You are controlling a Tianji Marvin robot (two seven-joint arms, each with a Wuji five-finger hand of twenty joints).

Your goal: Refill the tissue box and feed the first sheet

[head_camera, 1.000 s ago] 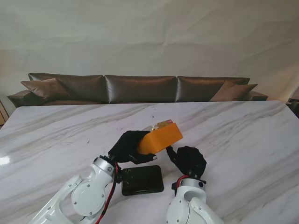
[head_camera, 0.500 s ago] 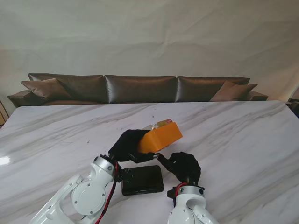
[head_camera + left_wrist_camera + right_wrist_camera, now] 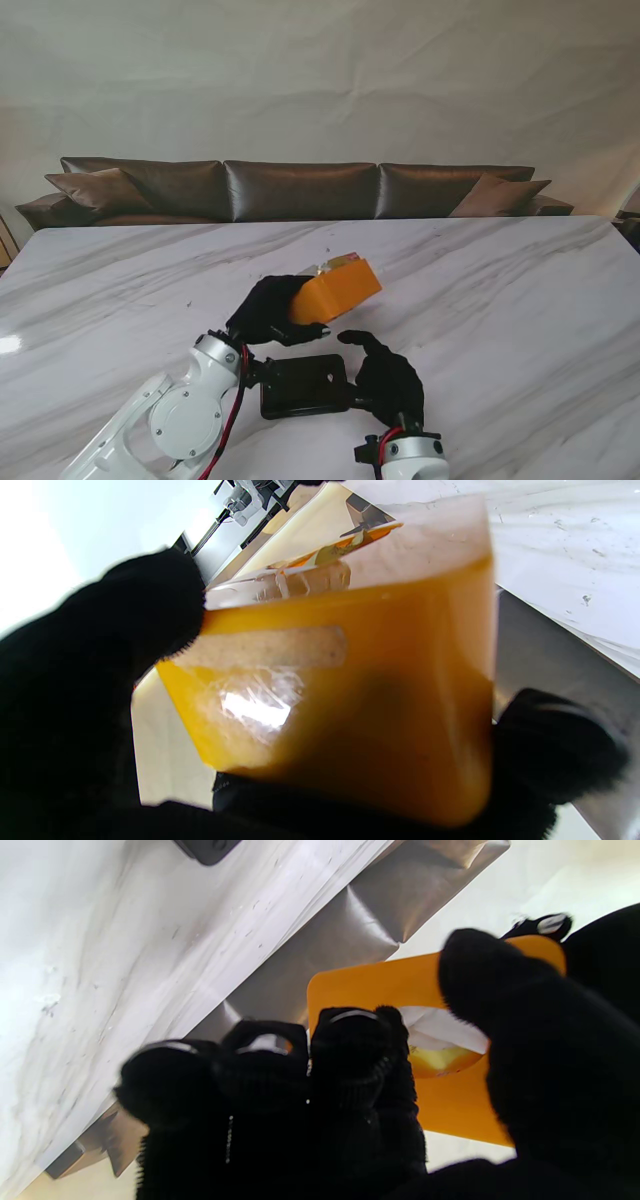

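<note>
Stand view, centre frame: left hand (image 3: 268, 310) grips the orange tissue box (image 3: 335, 291) (tilted, off the bench (image 3: 500, 290)), while right hand (image 3: 388, 377) hangs spread, holding nothing.

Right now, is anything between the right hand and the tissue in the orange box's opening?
Nothing visible. The right hand hangs open nearer to me than the orange tissue box, which the left hand holds. The white tissue sits exposed in the opening.

white arms (image 3: 180, 420), black-gloved hands

1 orange tissue box (image 3: 336, 292); 1 black tray (image 3: 305, 385); 2 hands (image 3: 268, 310) (image 3: 390, 378)
</note>
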